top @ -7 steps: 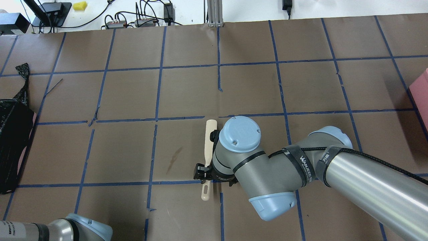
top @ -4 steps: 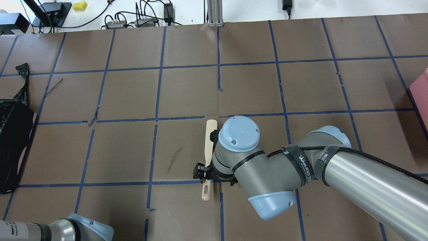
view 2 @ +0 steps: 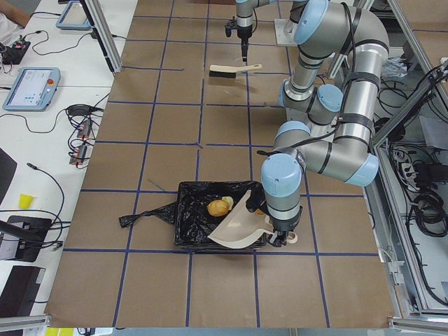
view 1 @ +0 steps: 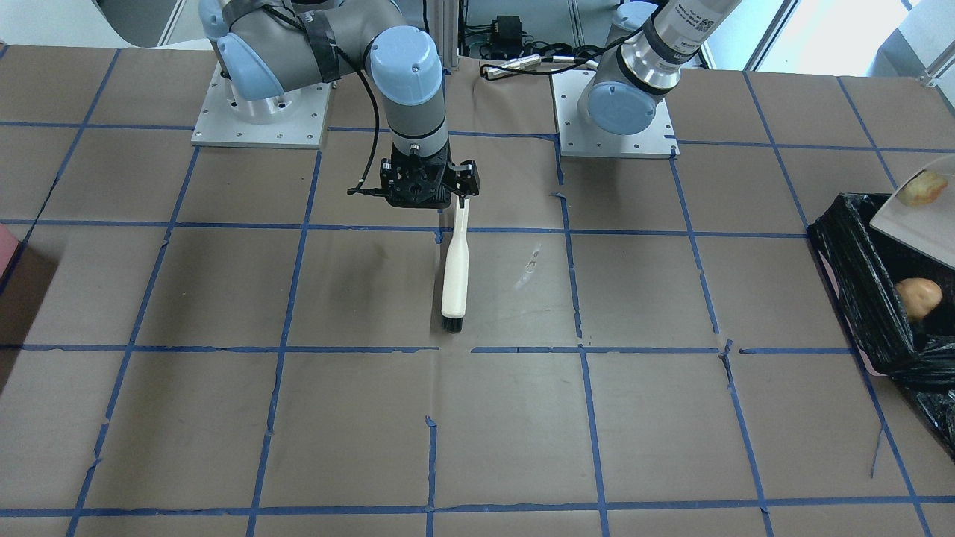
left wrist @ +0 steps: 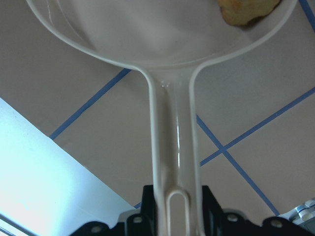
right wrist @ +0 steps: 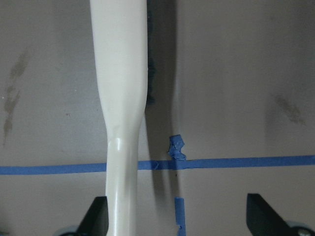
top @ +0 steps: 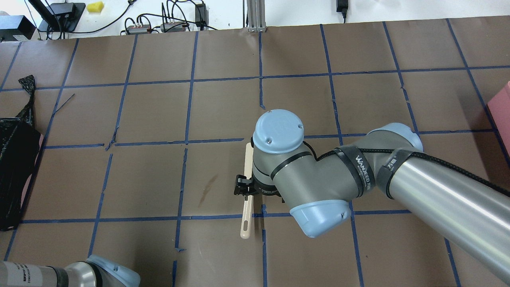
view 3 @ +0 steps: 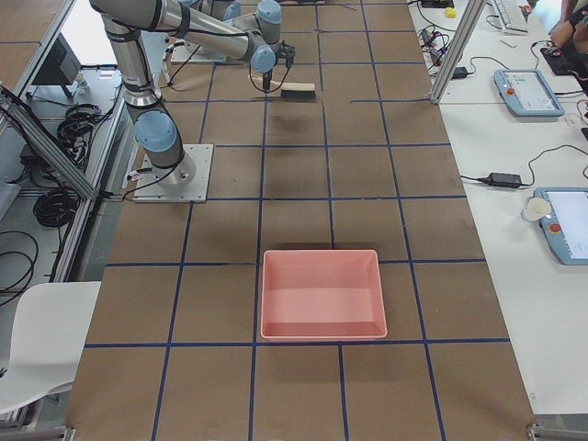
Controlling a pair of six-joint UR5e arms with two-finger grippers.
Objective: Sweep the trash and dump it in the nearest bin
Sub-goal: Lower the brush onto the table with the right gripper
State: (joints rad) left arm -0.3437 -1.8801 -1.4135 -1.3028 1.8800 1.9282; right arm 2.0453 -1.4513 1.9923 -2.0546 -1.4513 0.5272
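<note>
The trash is at the bin. The tan-orange lump [view 1: 918, 297] lies inside the black-lined bin [view 1: 850, 283] at the left end of the worktop [view 1: 224, 418]. One pale chunk [view 1: 921, 188] sits on the tilted dustpan [view 1: 914, 224] above the bin; I cannot find a third piece. The left claw [left wrist: 172, 209] pinches the dustpan's handle.

Well apart, the brush [top: 247, 191] lies where it lay a second ago, but the right claw [right wrist: 177, 216] has drawn up and shifted toward the far side. Its fingers stand spread either side of the brush handle. I judge the sweeping finished, with only the tipping left.

A strap [top: 364, 181] on the right arm [top: 438, 195] reads roughly "WANJEED". The left arm's label [top: 16, 275] is too small to read.
</note>
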